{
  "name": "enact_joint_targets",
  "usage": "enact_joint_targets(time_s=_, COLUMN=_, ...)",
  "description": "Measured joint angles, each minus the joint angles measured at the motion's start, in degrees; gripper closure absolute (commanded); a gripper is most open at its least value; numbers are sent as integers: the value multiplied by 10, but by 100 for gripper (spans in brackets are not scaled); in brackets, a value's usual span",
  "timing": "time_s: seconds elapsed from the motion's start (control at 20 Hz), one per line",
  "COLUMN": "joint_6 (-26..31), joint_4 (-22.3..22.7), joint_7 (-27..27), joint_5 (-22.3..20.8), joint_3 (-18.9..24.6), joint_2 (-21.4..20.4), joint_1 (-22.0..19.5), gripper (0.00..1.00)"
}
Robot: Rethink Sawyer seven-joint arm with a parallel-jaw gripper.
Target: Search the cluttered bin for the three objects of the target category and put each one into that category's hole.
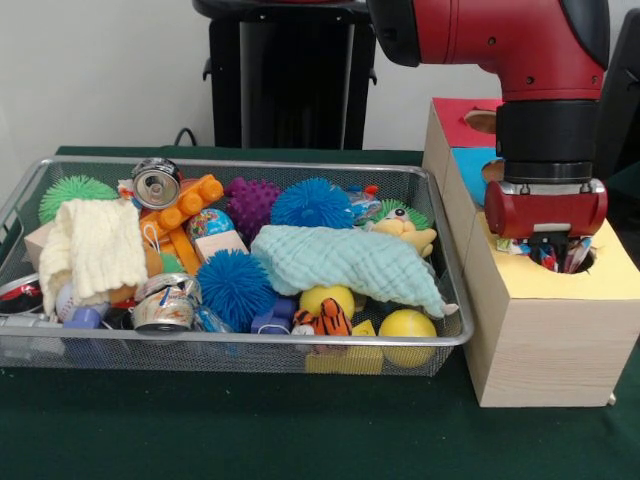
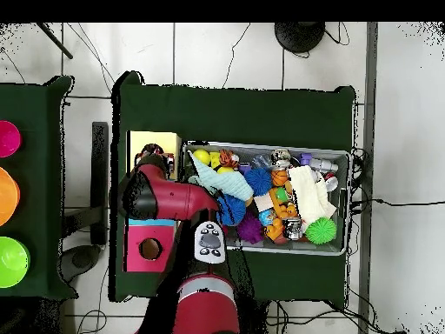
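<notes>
The front view sits low and close, across the table (image 1: pixel 200 430), facing the wire bin (image 1: pixel 230 345). The overhead view looks straight down from high up; both share the bin (image 2: pixel 352 204) and the wooden sorting box (image 1: pixel 545 340).

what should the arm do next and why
Probably push the wrapped packet down into the yellow-topped box. The pincer sits at the hole of the yellow-topped box; whether it holds anything cannot be told, but the packet still shows in the hole.

Worktop (image 1: pixel 250 430) covered in dark green cloth. Wire mesh bin (image 1: pixel 240 350) full of toys sits directly on it. Wooden box (image 1: pixel 545 340) with coloured top panels and holes stands just beside bin.
</notes>
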Motion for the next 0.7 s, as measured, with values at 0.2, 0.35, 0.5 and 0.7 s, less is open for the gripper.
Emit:
enact_joint_targets(time_s=0.2, joint_6=-2, joint_4=0, joint_7=0, joint_5=0, joint_3=1, joint_2=1, joint_1=0, gripper=100)
enact_joint_targets(time_s=0.35, joint_6=-3, joint_4=0, joint_7=0, joint_5=0, joint_3=1, joint_2=1, joint_1=0, gripper=100)
enact_joint_targets(time_s=0.5, joint_6=-6, joint_4=1, joint_7=0, joint_5=0, joint_3=3, joint_2=1, joint_1=0, gripper=0)
enact_joint_targets(time_s=0.7, joint_6=-11, joint_4=1, joint_7=0, joint_5=0, joint_3=6, joint_2=2, joint_1=2, gripper=0)
